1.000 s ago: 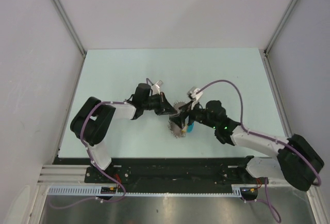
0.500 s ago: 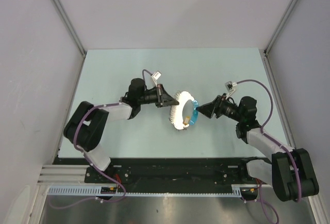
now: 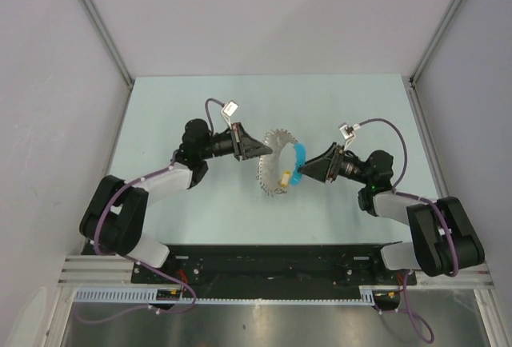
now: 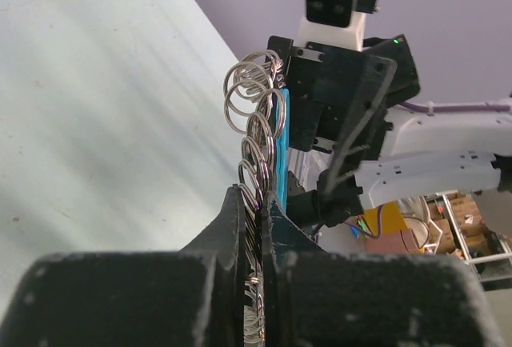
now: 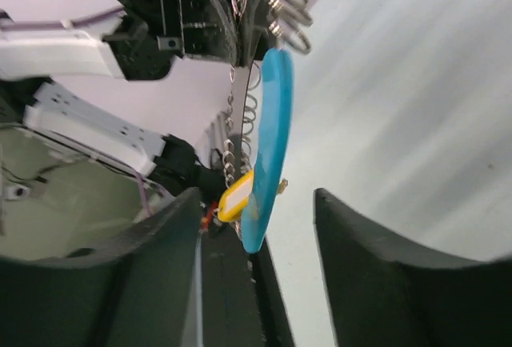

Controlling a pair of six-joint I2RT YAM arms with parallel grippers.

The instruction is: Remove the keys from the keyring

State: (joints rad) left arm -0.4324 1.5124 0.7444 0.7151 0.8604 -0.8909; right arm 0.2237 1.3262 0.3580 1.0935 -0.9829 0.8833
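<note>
Silvery keys (image 4: 254, 127) tight inside left claw (image 4: 254, 201)

**Crowded centre, open table around it**

The black left gripper (image 3: 261, 150), clamped on a fanned bunch of thin silvery-grey metal keys (image 3: 264, 179), faces the black right gripper (image 3: 307, 169) at close range. The right gripper's jaws stand apart either side of the bright blue elongated piece (image 3: 297, 161), leaving only narrow gaps. Thin purple cables (image 3: 376, 121) arch over both wrists. The pale green table top (image 3: 184, 99) lies bare beyond them and toward both side walls.
</note>
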